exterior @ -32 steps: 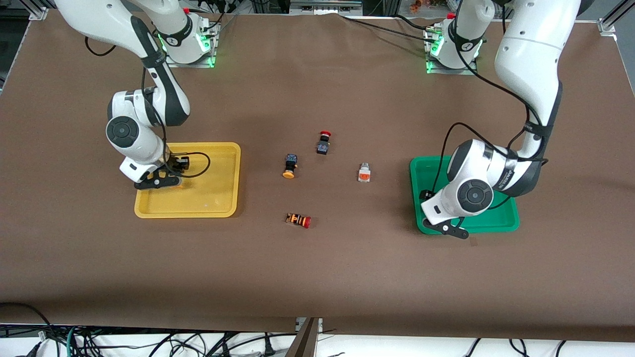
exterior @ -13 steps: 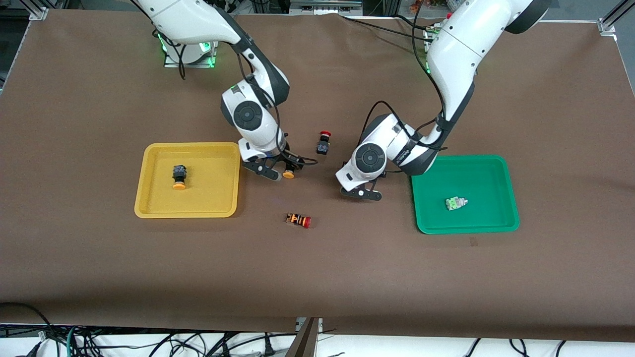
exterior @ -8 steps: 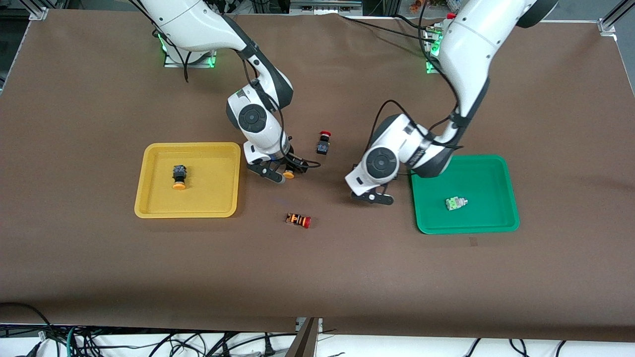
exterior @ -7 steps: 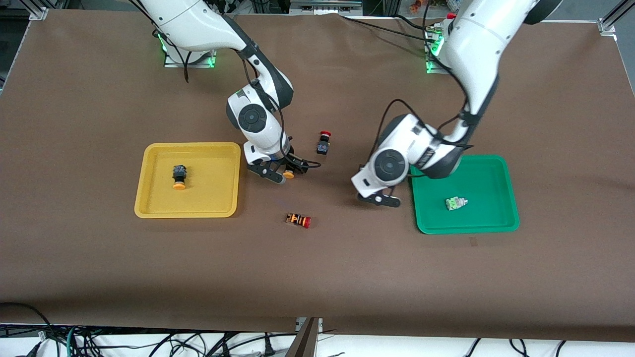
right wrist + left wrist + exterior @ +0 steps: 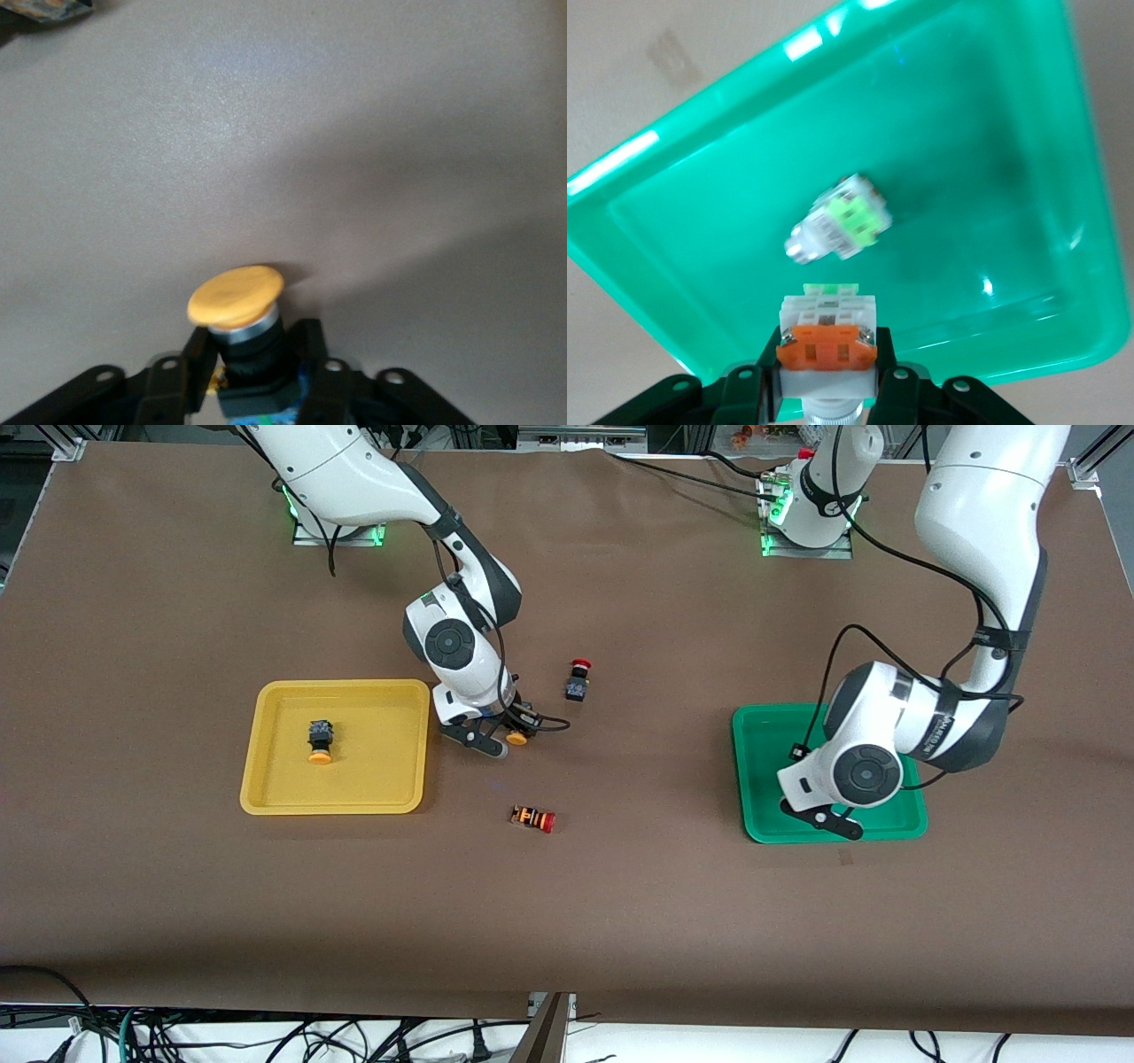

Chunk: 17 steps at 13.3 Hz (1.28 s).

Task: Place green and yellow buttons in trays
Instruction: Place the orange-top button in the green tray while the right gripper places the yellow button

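Left gripper [image 5: 826,390] clamps orange-faced button [image 5: 826,345] over green tray [image 5: 759,735], green-faced button [image 5: 837,228] inside. Right gripper [image 5: 252,372] clamps yellow-capped button [image 5: 239,305], 3 o'clock of yellow tray [image 5: 390,779].

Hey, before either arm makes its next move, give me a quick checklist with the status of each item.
1. Left end effector shut on the orange-faced button: ok.
2. That button over the green tray: ok.
3. Drop spot free of the green-faced button already in the tray: cannot tell, it lies close.
4. Right end effector shut on the yellow-capped button: ok.
5. That button inside the yellow tray: not ok, it is beside the tray, on the table.
6. Red-capped button and orange-striped button out of both trays: ok.
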### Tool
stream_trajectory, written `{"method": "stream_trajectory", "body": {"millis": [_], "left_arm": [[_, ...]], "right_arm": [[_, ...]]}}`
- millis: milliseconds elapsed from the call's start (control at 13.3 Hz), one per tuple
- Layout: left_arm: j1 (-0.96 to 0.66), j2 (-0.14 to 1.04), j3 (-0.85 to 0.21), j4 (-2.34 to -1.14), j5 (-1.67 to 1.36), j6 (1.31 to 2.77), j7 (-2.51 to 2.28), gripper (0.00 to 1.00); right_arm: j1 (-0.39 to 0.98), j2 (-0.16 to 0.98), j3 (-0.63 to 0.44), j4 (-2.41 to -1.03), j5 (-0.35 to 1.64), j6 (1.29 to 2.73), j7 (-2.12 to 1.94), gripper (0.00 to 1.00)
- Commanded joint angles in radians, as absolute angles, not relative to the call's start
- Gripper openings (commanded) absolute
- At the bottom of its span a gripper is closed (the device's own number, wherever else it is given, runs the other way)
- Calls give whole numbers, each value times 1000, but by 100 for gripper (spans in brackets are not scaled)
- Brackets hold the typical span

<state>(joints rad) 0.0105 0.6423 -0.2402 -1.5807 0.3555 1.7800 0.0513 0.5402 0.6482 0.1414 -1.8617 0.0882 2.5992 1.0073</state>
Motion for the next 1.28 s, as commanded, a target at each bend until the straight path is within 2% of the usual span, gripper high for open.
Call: {"method": "stream_trajectory", "body": {"millis": [0,75,226,301,376,451,752,902,977,1128,1203], "left_arm": [[83,634,-250,-1621,383,1781,184,9],[109,634,-252,-1640,383,1802,214,10],[152,634,-252,-1722,383,1918,239,12],[162,627,-255,-1748,382,1952,239,19],[163,624,-258,-1749,370,1951,224,86],[163,615,-259,-1741,370,1944,232,100],[161,454,-282,-1691,260,1876,227,100],[161,393,-282,-1640,219,1823,216,100],[161,367,-281,-1620,219,1809,203,100],[160,310,-282,-1556,210,1737,184,100],[150,269,-272,-1527,168,1691,180,100]], "right_arm": [[526,650,144,-1848,74,2596,953,15],[517,637,134,-1847,74,2570,921,11],[515,579,75,-1844,74,2452,792,11],[515,551,36,-1844,74,2391,703,11],[515,519,-13,-1847,72,2319,584,11],[515,496,-64,-1851,72,2256,448,11],[503,476,-219,-1923,90,2241,-2,15],[489,474,-221,-2000,110,2316,-20,20],[489,474,-221,-2034,148,2360,-20,28],[489,476,-219,-2054,208,2382,-20,33],[489,477,-219,-2052,212,2382,-18,39]]}}
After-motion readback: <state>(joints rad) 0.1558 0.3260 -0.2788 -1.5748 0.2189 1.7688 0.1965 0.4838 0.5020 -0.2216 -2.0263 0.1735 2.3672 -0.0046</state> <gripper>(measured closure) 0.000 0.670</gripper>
